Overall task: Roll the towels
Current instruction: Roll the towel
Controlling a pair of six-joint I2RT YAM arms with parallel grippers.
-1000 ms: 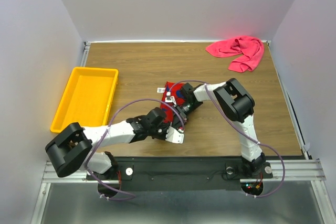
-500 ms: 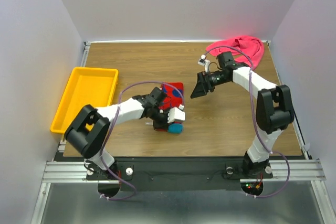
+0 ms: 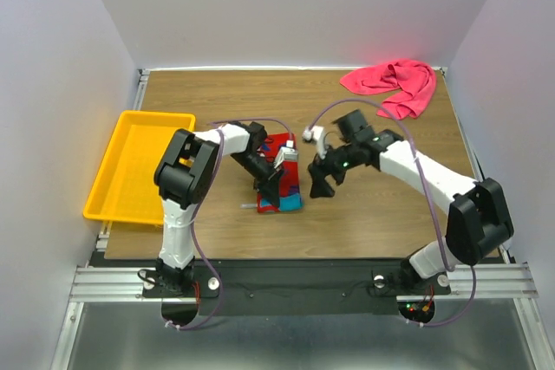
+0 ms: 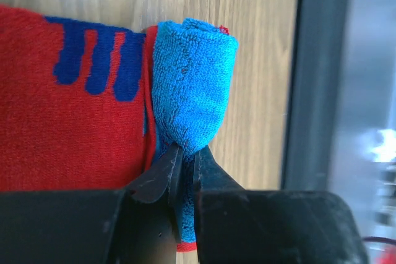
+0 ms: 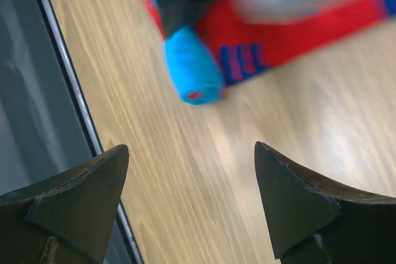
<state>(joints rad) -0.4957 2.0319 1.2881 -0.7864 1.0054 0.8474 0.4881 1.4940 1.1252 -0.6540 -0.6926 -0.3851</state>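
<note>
Count for you: two towels in frame, one pink towel (image 3: pixel 395 84) upper right and one patterned towel (image 3: pixel 292 203) at centre. One yellow tray (image 3: pixel 143 162), left. Two arms: left arm (image 3: pixel 186 171), right arm (image 3: pixel 416 166). One wooden table (image 3: pixel 217 101).

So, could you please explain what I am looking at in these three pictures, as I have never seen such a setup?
These are two white-and-black robot arms bolted to a wooden table. One picture looks down from above; the other two come from a camera on each wrist. On the table lie a yellow plastic tray, a crumpled pink-red cloth towel and a partly rolled red, navy and teal patterned towel. The left gripper pinches its rolled teal end; the right gripper hovers open nearby, empty.
</note>
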